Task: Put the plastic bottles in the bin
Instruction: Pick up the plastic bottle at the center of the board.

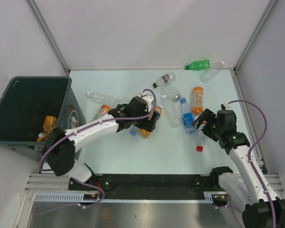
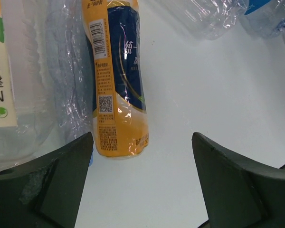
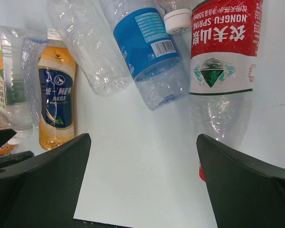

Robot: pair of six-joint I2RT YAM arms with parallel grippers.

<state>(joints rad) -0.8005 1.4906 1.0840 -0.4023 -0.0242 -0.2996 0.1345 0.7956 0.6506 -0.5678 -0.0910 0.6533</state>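
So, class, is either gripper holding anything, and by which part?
Nothing is held. The left gripper stands open by an orange bottle; the right gripper is open too.

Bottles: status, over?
Left pincer open, over orange bottle. Right pincer open, near red-label bottle. Bin holds at least one; most bottles on table. Crushed clear bottle crowds orange one.

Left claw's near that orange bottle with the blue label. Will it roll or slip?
The orange bottle lies on its side, round and uncrushed, so a nudge probably rolls it. Its glossy label looks slippery; the open left claw should grip mid-body.
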